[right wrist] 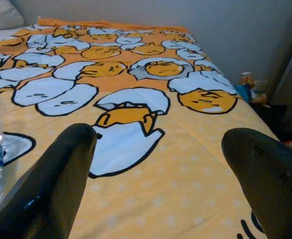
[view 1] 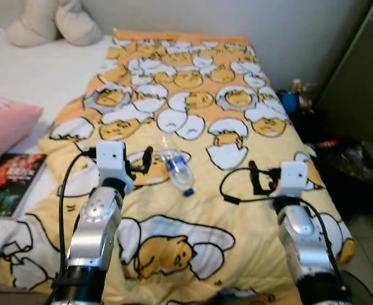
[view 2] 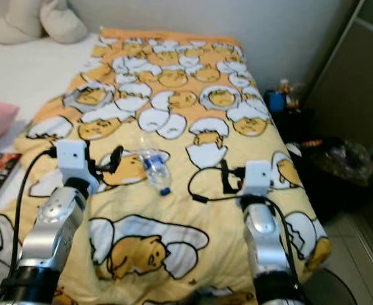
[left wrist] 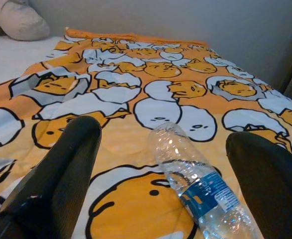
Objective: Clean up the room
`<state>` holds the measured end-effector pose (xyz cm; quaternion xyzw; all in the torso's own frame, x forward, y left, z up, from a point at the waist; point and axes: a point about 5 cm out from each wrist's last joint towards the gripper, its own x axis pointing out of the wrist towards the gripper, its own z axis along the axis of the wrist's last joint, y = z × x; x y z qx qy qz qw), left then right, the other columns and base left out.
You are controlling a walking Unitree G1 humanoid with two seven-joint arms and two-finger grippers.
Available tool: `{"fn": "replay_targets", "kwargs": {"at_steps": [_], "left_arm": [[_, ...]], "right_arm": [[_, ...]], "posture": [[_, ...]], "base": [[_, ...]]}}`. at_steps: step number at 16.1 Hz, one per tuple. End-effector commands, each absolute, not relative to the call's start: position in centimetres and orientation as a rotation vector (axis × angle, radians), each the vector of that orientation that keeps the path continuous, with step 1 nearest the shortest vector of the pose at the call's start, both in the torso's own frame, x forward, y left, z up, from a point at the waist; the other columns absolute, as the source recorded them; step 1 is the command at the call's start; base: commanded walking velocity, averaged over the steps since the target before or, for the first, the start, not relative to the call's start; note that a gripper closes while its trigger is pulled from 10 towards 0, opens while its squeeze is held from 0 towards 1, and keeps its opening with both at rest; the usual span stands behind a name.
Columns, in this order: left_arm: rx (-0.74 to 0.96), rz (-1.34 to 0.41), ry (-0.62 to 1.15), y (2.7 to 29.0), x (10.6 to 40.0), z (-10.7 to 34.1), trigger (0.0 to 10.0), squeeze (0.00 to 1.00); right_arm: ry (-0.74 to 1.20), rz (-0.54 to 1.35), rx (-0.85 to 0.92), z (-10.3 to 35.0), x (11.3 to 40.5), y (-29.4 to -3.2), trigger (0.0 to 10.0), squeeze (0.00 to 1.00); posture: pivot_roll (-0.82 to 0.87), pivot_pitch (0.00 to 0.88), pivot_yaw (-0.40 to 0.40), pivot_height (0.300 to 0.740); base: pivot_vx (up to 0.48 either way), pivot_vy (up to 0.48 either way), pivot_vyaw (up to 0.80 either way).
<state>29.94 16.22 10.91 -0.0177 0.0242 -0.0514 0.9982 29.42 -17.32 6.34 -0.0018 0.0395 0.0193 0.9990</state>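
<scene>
On the bed's yellow blanket (view 1: pixel 237 210), empty plastic water bottle (view 1: pixel 175 166) lies near open left hand (left wrist: pixel 163 169); light, crushable, slippery: grip mid-body. Right hand (right wrist: pixel 160 174) open.

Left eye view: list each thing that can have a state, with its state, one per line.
Bottle: lying on its side on the blanket, empty, ungripped.
Blanket: spread flat over the bed.
Left gripper: open, above the blanket to the left of the bottle, not closed on it.
Right gripper: open, holding nothing, above the blanket.
Book: closed, lying flat beside the blanket.
Pink pillow: lying on the bed.
</scene>
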Motion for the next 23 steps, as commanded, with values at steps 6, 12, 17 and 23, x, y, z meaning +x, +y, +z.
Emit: {"fn": "replay_targets", "kwargs": {"at_steps": [6, 12, 17, 23], "left_arm": [[0.084, -0.039, 0.057, 19.5, 25.6, 12.2, 10.0, 0.00], [0.133, 0.100, 0.079, 22.3, 21.2, 13.5, 10.0, 0.00], [0.133, 0.151, 0.115, 22.8, 18.9, 13.9, 10.0, 0.00], [0.137, 0.161, 0.138, 22.9, 18.2, 14.3, 10.0, 0.00]], "right_arm": [[0.119, 0.145, 0.017, 8.4, 34.5, -14.7, 10.0, 0.02], [0.209, 0.198, 0.063, 8.3, 36.1, -12.1, 10.0, 0.03], [0.303, 0.231, 0.126, 7.1, 35.6, -9.6, 10.0, 0.02], [0.500, 0.365, 0.041, 3.5, 32.8, -6.4, 10.0, 0.01]], "posture": [[0.30, 0.005, -0.135, 0.740], [0.47, 0.087, -0.204, 0.740], [0.53, 0.140, -0.216, 0.740], [0.55, 0.161, -0.206, 0.740]], "base": [[0.000, 0.000, 0.00], [0.000, 0.000, 0.00], [0.000, 0.000, 0.00], [0.000, 0.000, 0.00]]}}
